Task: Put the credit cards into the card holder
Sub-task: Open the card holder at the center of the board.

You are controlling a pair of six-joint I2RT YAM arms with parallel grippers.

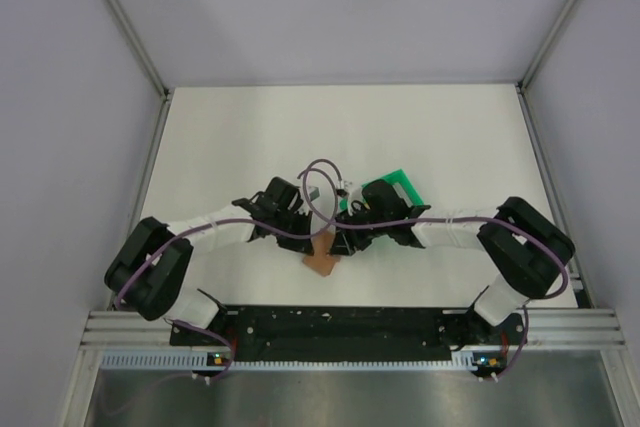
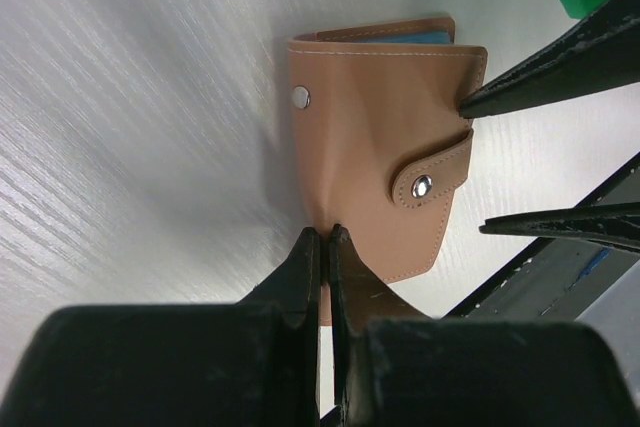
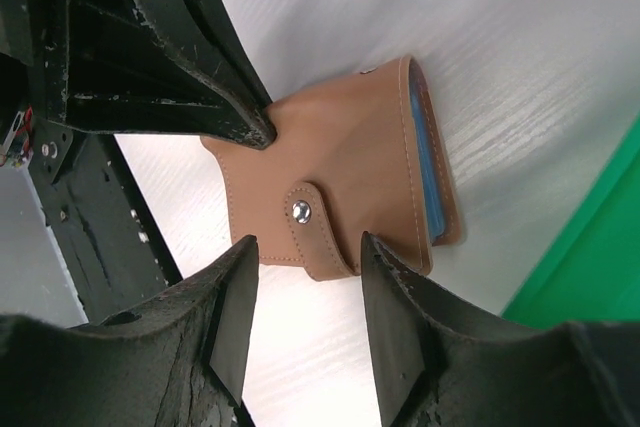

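**Thin pinch, tight quarters: a slip is on the cards**

From the top camera, both arms are bent at the elbow with their forearms angling inward. They meet over the card holder point(image 1: 320, 263), which sits by the middle of the counter point(image 1: 250, 137) near its near edge. The green tray point(image 1: 398, 190) lies just behind. The wrists are crowded together here, so one careless sweep could knock them into each other.

At the left wrist, the left end effector point(image 2: 326, 239) is clamped tight on the holder's lower edge, and it has only a sliver of leather. That's the worry: a tug from the other side could pull the holder straight out. A blue card point(image 2: 425, 38) peeks from the folded holder's top and could slide loose if the holder tips.

At the right wrist, the right end effector point(image 3: 305, 252) has its fingers apart, flanking the strap point(image 3: 318, 232) and its snap point(image 3: 300, 210) and gripping nothing. If it closes off-centre, it could miss the strap or shove the whole holder sideways against that slim left pinch. Whether the snap is fastened, I can't tell.
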